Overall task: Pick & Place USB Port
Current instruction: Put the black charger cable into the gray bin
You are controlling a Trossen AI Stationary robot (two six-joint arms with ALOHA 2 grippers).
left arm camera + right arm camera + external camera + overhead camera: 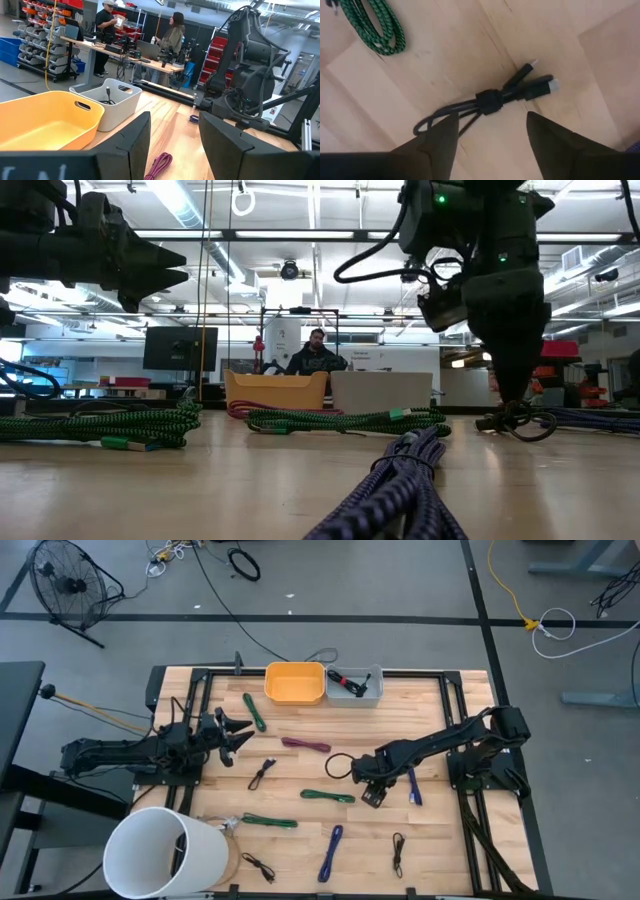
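From above: the wooden worktop (430, 840) carries cables scattered across it, with bare wood between them. At twelve o'clock along the far edge sit a yellow bin (295, 683) and, touching its side, a grey bin (356, 686). At seven o'clock a white bucket (165, 852) overhangs the near edge. The right pincer (368, 778) reaches in to the centre, right over a black USB cable (338, 766); a green cable (327, 796) lies just beside it toward nine o'clock, a blue cable (413, 786) toward three. The left pincer (236, 732) hangs at nine o'clock, near the left edge, with a green cable and a small black cable close by.

Table level now: a purple-blue cable (400, 480) fills the foreground, green ones stretch across behind it, and the right arm comes down onto the black loop (520, 420) at three o'clock. The left pincer (150, 268) floats high, clear of everything.

Left wrist: its fingers (130, 145) stand spread apart, nothing between them; both bins ahead, and a magenta cable (160, 165) on the wood. People stand at benches in the room beyond.

Right wrist: fingers (437, 142) wide apart, straddling the tied black USB cable (487, 97) from above, not closed on it; bare wood all round the bundle.
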